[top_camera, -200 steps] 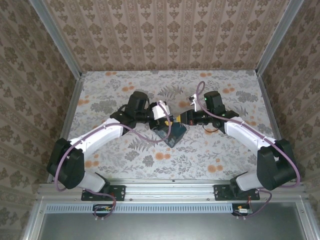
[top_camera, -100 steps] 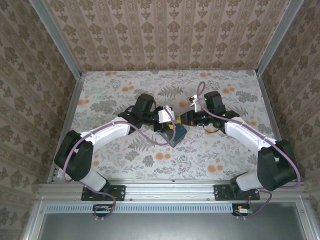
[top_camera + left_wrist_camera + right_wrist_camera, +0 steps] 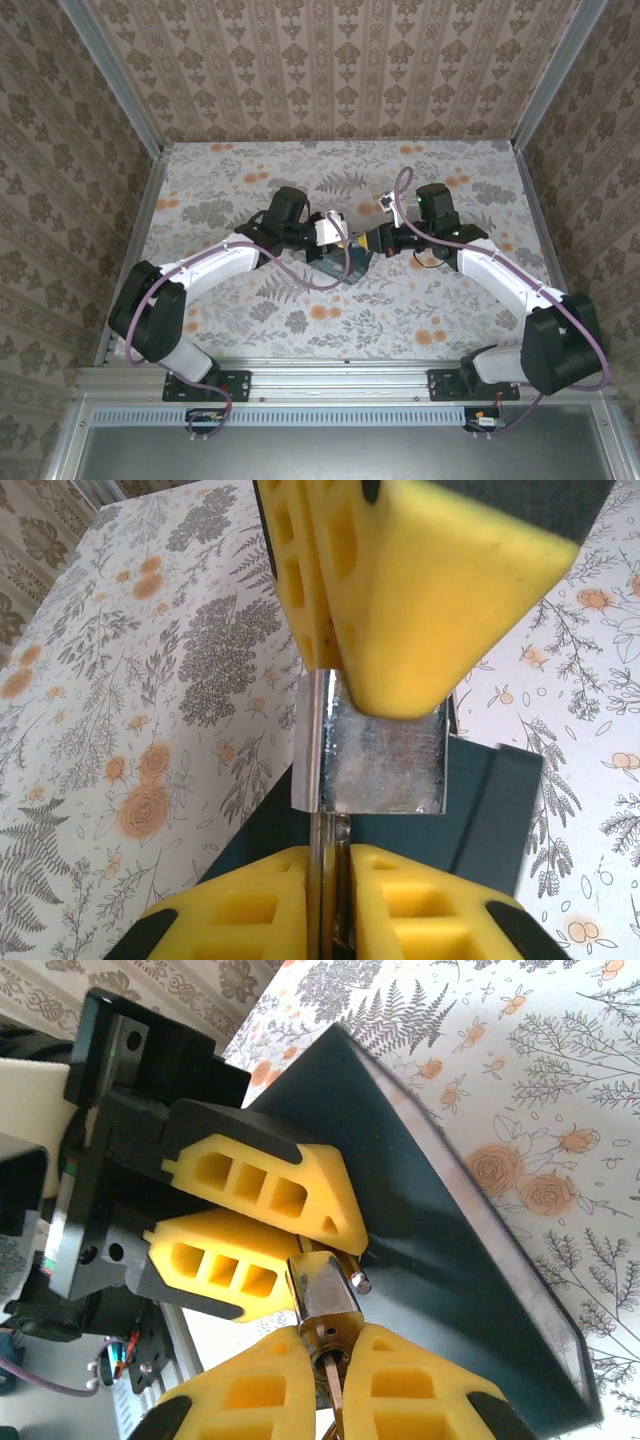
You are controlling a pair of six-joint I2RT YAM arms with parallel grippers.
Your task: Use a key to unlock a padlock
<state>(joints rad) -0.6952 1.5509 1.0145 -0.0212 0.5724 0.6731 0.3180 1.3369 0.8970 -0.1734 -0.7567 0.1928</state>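
Pinching hard, left jaws are pressed together on the padlock (image 3: pixel 385 765), at what looks like its shackle end, w/ the silvery body sticking out past the yellow tips. Right jaws, nose-to-nose w/ them, are closed on the key (image 3: pixel 332 1385), a thin dark sliver btwn the pads, its tip right at the lock's body. Can't tell from here if it's seated in the keyway. The two meet over the dark blue box (image 3: pixel 450 1210), which sits approx. mid tabletop (image 3: pixel 230 165); whether the lock clears the box, can't say.

Step in hand, I'd judge: key alignment/insertion, lock prob. not yet sprung. Next move likely needs the right wrist to roll about the key's axis while the left holds firm. Parts are tiny, so any sideways pull could slip the key out or twist the lock in the pads.

Left arm (image 3: pixel 215 265) reaches fwd and bends inward at the elbow. Right arm (image 3: pixel 500 265) mirrors it, wrists turned toward each other.
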